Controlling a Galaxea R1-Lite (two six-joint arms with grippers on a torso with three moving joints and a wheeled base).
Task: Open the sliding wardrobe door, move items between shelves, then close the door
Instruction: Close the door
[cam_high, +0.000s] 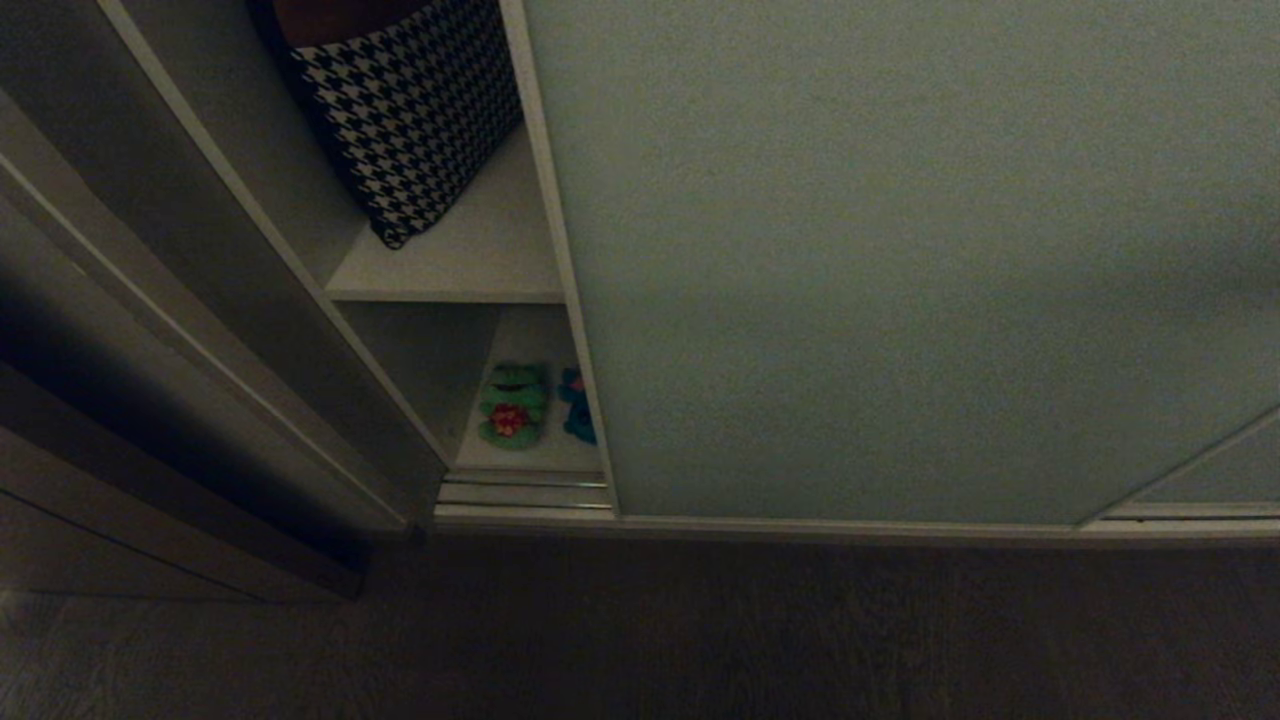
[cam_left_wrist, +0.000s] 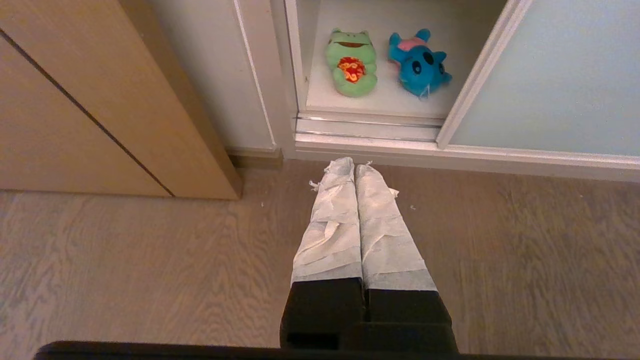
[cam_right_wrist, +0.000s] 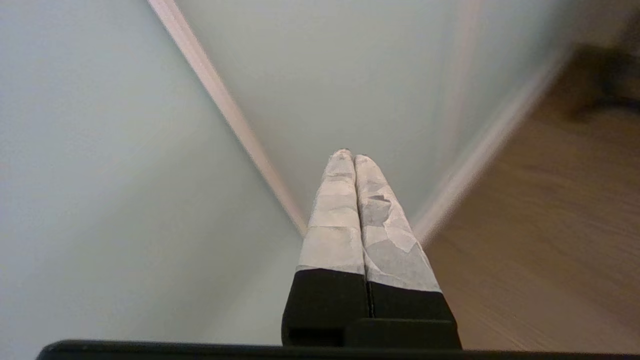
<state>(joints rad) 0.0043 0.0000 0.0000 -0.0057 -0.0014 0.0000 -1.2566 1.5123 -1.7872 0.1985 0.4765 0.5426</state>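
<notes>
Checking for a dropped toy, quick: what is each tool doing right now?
Left tool: closed, empty, above the floor before the wardrobe.
Right tool: closed, empty, pointing at the sliding wardrobe door.

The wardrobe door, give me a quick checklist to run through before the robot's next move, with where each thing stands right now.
1. Sliding wardrobe door open far enough to reach in: not ok, only a narrow gap shows at its left edge.
2. Green frog and blue toy located: ok, side by side on the bottom shelf.
3. Upper shelf has room: ok, bare board beside the houndstooth cloth.
4. Left hand free: ok, shut and holding nothing, above the floor.
5. Right hand free: ok, shut and holding nothing, pointing at the door panel.
6. Right hand touching the door: cannot tell.
</notes>
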